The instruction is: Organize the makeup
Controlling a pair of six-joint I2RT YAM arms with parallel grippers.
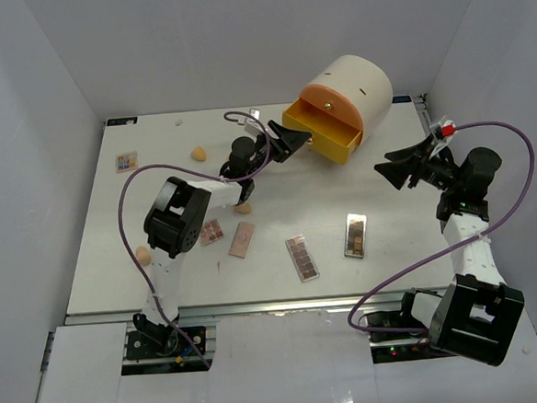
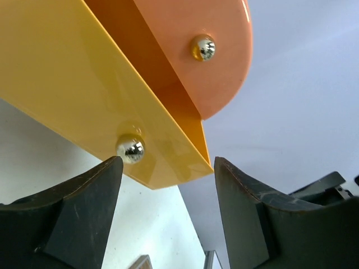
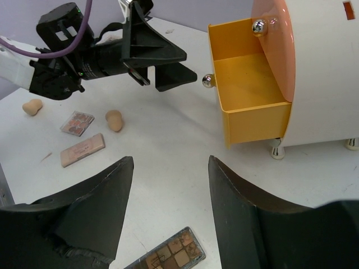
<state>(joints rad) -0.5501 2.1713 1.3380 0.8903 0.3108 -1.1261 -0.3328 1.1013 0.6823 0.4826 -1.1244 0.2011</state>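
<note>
One big cream cylinder cabinet (image 1: pixel 357 83), yellow plastic drawer (image 3: pixel 247 84) pulled open but empty. The left gripper (image 2: pixel 168 162) by its knob (image 2: pixel 130 148) and the right gripper (image 3: pixel 171 159) both have fingers apart, holding nothing. Flat pink-brown eyeshadow palettes (image 1: pixel 302 257) and peach egg-shaped sponges (image 1: pixel 198 154) all lie scattered on the white tabletop (image 1: pixel 418 237), so sorting's barely started.

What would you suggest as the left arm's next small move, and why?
Probably back the left end effector slightly off the drawer knob. Its jaws stand open with the knob beside one finger, not gripped. The yellow drawer is pulled out and looks empty, while the peach sponge lies on the table nearer the arm's base, waiting to be fetched.
</note>
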